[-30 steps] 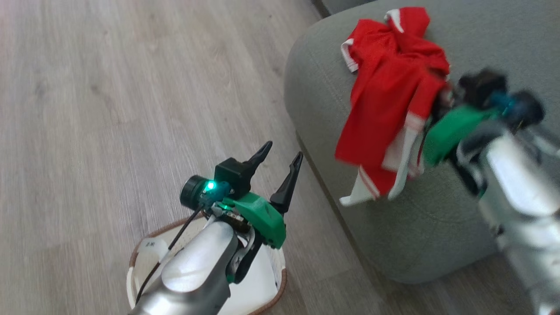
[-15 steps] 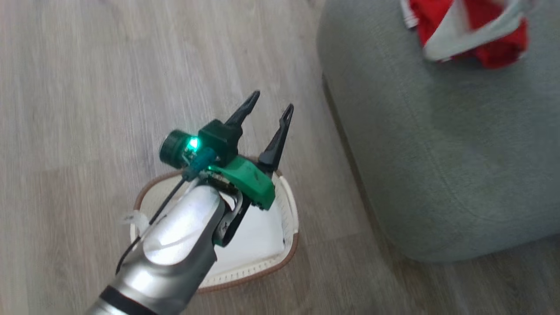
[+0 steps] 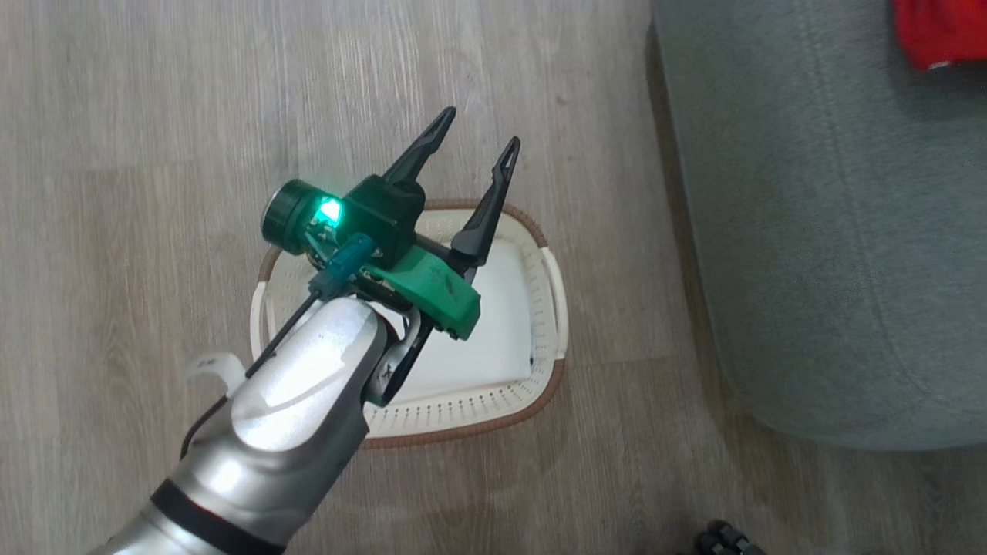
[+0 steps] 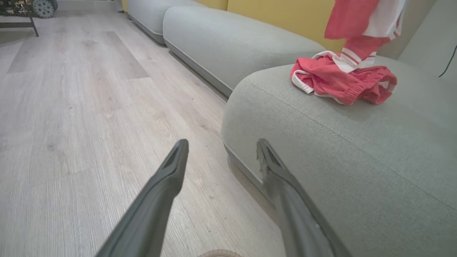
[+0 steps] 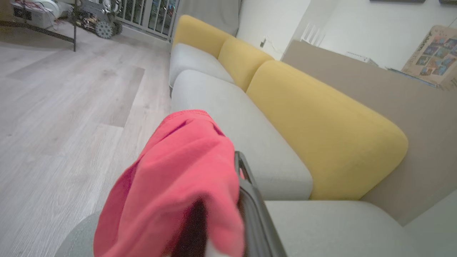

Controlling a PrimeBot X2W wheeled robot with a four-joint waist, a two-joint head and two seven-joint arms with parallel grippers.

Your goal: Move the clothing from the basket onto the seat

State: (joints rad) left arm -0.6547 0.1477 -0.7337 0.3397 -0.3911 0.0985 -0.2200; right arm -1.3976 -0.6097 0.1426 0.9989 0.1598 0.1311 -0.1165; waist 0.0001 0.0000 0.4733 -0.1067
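Two pieces of clothing (image 4: 342, 84): one lies on the seat (image 3: 810, 231), one hangs clamped in your right gripper (image 5: 235, 157) above it. Basket (image 3: 551, 308) looks empty, though your wide-open left gripper (image 3: 480, 127) hides part. Next: lower it, release.

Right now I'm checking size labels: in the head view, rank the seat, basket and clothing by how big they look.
1. seat, largest, though cut by the frame.
2. basket.
3. clothing, smallest as seen, but the frame edge crops it, so its full size is unsure.
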